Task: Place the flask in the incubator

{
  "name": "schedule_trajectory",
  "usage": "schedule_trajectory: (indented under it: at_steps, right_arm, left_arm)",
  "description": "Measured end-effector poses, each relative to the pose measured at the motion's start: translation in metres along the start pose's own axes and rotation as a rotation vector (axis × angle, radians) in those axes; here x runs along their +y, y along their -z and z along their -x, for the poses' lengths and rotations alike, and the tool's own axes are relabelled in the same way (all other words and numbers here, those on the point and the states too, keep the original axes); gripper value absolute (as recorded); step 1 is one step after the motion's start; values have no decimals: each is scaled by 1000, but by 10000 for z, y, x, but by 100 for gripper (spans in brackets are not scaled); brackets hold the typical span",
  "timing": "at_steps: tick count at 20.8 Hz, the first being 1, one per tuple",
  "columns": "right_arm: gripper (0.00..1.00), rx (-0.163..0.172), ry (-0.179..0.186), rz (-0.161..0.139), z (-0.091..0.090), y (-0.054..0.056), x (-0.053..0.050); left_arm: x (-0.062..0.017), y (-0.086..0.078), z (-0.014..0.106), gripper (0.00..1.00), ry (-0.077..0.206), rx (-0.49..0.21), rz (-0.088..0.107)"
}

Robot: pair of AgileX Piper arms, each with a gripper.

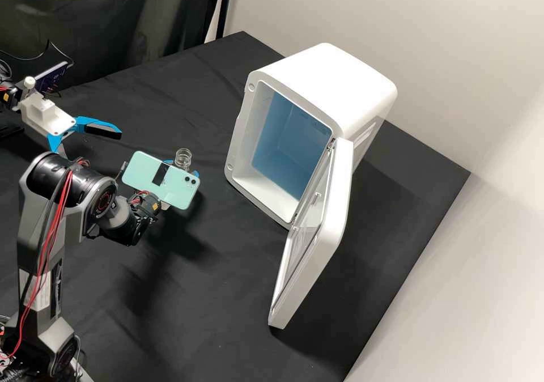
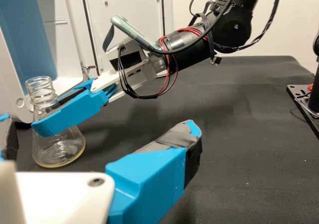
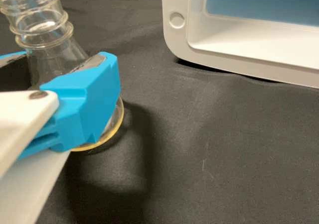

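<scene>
1. The flask is seen upright on the black surface, near the mouth of the white incubator.
2. It is gripped just below the neck by the fingers of the right gripper, which are closed on it.
3. The left gripper is held apart from the flask, its fingers spread open.
4. The incubator's door is swung wide.
</scene>
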Motion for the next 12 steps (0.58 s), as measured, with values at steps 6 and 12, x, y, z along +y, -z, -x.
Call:
schedule_trajectory:
  at_steps: [6,12]
  right_arm:
    - [0,-15,-41,-12,88,-48,-36]
    - [0,-19,-138,-5,212,-60,1]
  left_arm:
    - [-2,-18,-8,100,2,-12,-2]
    - [-4,-34,-14,100,4,-21,-4]
